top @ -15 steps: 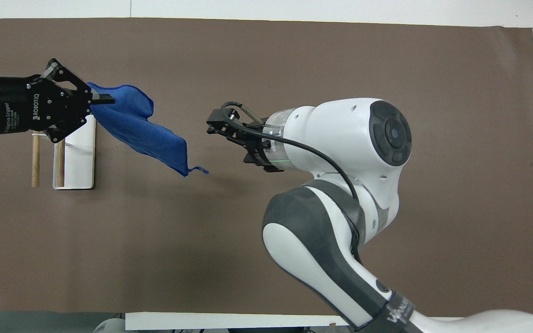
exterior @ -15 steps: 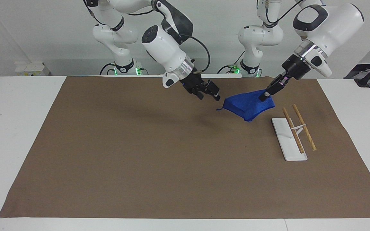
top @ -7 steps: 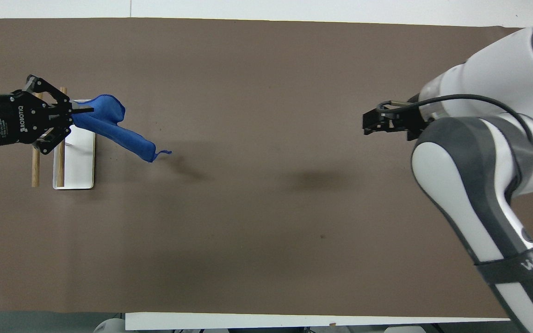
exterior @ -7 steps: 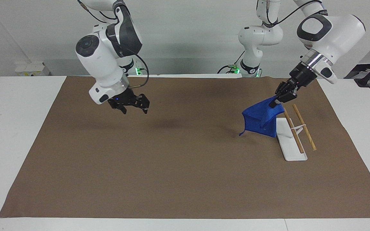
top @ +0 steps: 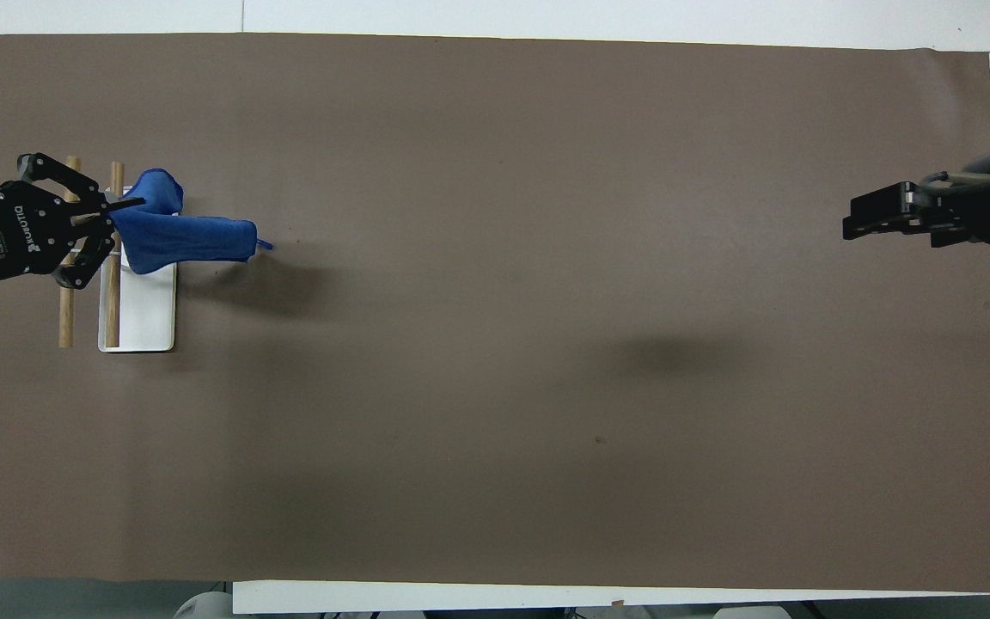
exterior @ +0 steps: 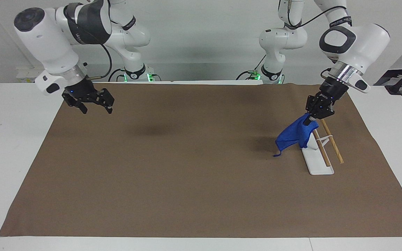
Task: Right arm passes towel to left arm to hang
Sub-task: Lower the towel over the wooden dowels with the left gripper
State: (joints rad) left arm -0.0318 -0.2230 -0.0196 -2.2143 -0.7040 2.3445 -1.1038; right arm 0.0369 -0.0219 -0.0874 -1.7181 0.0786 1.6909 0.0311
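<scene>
Your left arm's black two-finger gripper (exterior: pixel 309 120) has its fingers clamped on one edge of the small royal-blue terry towel (exterior: pixel 293 136), up over the rack at the left arm's end of the desk (exterior: pixel 194 167). The towel hangs from the fingers, draped beside the two wooden rods (exterior: pixel 326 141) of the white-based rack (exterior: pixel 316 162), its loop tab dangling at the low corner. Your right arm's black gripper (exterior: pixel 94 103) hangs over the brown mat's side at the right arm's end, fingers spread apart and holding nothing.
</scene>
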